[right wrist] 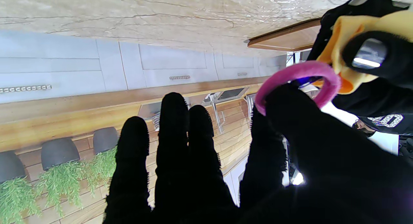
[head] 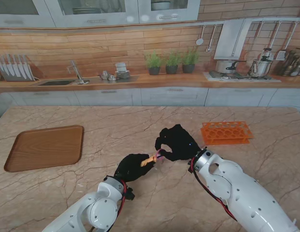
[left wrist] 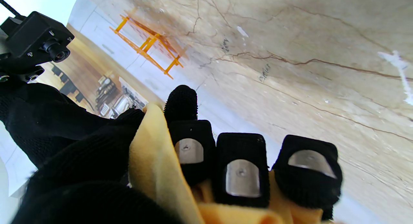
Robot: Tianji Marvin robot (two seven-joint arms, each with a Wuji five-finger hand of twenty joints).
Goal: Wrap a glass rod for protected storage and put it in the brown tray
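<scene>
My left hand (head: 132,166) is shut on a rolled yellow cloth bundle (head: 148,161), held above the table's middle; the glass rod inside is hidden. In the left wrist view the yellow cloth (left wrist: 155,172) runs under the curled fingers (left wrist: 242,169). My right hand (head: 178,142) pinches a pink band (head: 159,154) at the bundle's tip. The right wrist view shows the pink band (right wrist: 300,72) looped over thumb and forefinger beside the cloth end (right wrist: 342,36). The brown tray (head: 46,147) lies at the left, with nothing on it.
An orange rack (head: 226,132) stands on the marble table to the right of my right hand. Behind the table runs a kitchen counter with a sink, potted plants and a stove.
</scene>
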